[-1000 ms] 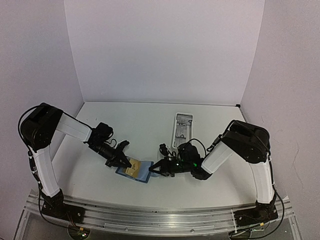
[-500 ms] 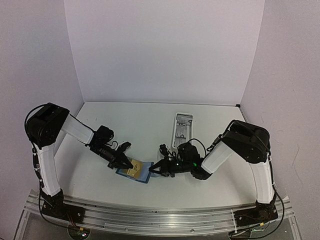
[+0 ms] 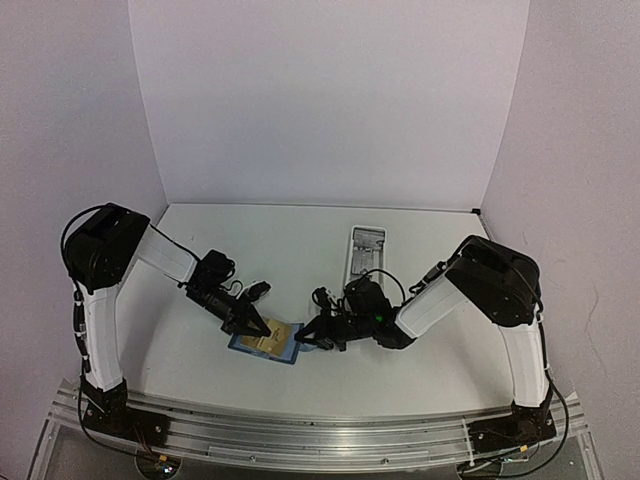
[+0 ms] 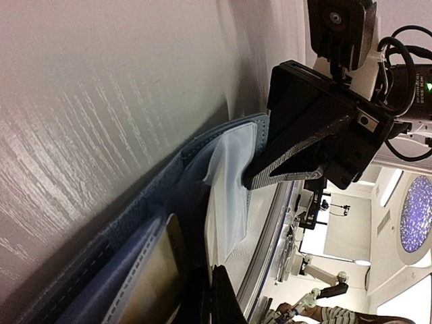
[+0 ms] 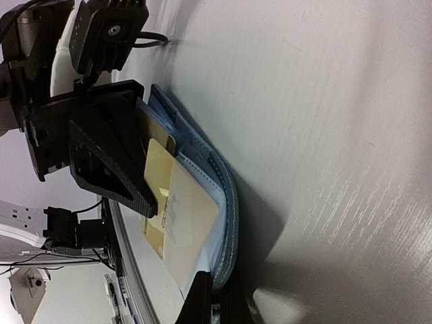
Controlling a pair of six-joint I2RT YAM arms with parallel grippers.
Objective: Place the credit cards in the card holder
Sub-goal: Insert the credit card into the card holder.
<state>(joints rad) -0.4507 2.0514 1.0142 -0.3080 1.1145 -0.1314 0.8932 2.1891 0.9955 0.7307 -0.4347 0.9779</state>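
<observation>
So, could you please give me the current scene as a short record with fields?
card holder: blue, lying open between the two grippers
tan card: flat on the holder's lighter blue inside
left gripper: fingertip down on the tan card; shut
right gripper: appears clamped on the holder's right edge
white tray: farther back, apart from the holder
other cards: edge of one visible behind the tan card
</observation>
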